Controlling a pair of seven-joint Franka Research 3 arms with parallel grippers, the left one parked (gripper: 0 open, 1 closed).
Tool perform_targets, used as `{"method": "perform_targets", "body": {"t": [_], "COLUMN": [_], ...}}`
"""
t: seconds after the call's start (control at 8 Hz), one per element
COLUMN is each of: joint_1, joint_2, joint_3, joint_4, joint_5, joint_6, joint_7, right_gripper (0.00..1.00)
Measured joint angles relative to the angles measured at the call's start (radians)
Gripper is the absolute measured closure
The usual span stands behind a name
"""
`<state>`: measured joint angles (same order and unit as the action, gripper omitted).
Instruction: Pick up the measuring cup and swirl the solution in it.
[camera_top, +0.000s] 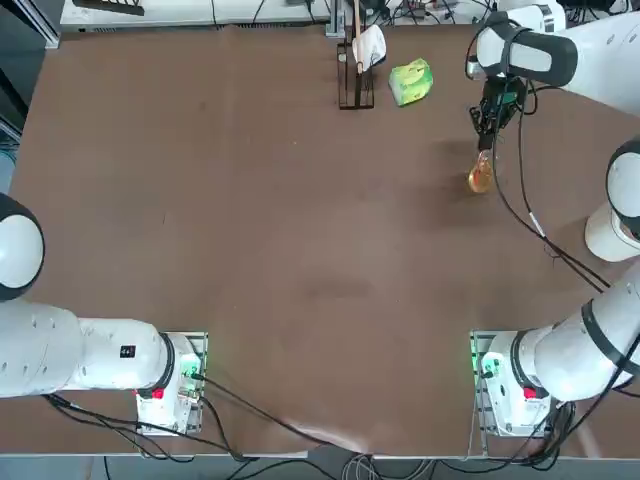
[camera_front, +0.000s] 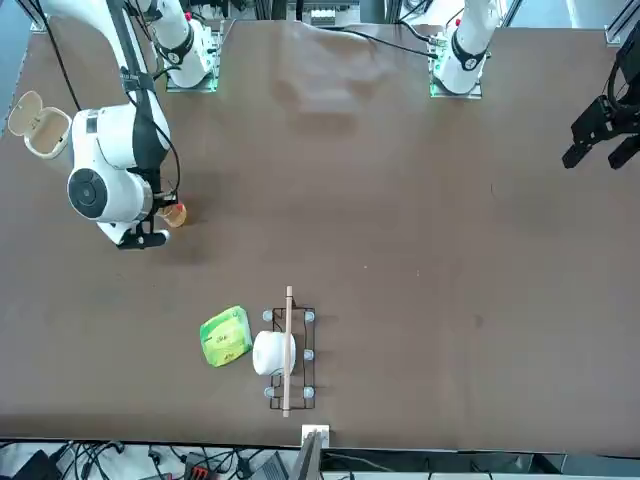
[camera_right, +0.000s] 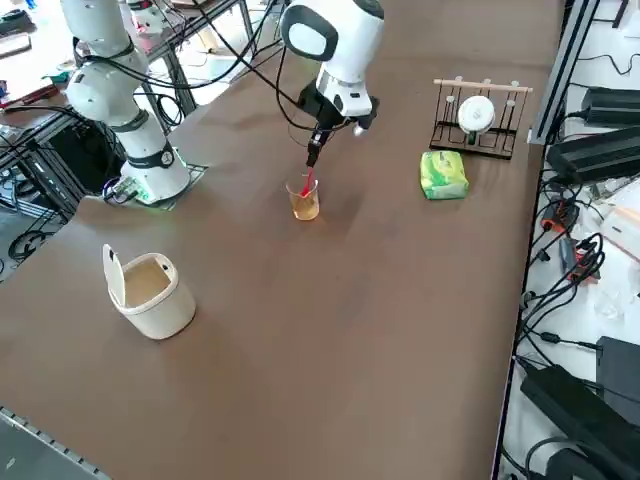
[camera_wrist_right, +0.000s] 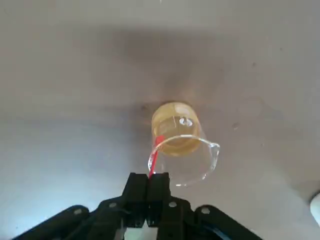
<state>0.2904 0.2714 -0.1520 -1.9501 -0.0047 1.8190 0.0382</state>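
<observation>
Bare table (camera_top: 250, 250) rings cup (camera_top: 481, 178); pincer (camera_top: 484, 124) seemingly overhead.

Clear measuring cup (camera_wrist_right: 184, 152), orange solution (camera_wrist_right: 176, 131), red stick (camera_wrist_right: 155, 156); black claw (camera_wrist_right: 148, 187).

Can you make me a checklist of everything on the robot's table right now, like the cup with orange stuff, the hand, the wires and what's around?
Surface: brown table, no spills seen.
Job's things: measuring cup, clear, open top with a spout; orange solution in its lower part; a thin red stick dipping into it.
Clutter: green lumpy packet; dark wire rack holding a white object and a wooden stick; white lidded cup, lid open.
Hand: right hand directly above the measuring cup, fingers pressed together on the red stick.
Cables: black cable trailing from the right arm across the table; more by the arm bases.
Surroundings: cables and dark boxes beside the table; no people seen.
</observation>
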Motion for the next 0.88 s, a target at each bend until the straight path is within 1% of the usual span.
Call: {"method": "perform_targets", "body": {"t": [0.25, 0.88], "joint_1": [0.0, -0.006], "joint_2": [0.0, 0.0], "joint_3": [0.0, -0.002], "joint_4": [-0.001, -0.006], "joint_5": [-0.014, -0.153], "joint_6": [-0.017, -0.011], "joint_7": [-0.006, -0.027], "right_gripper": [0.98, 0.98]}}
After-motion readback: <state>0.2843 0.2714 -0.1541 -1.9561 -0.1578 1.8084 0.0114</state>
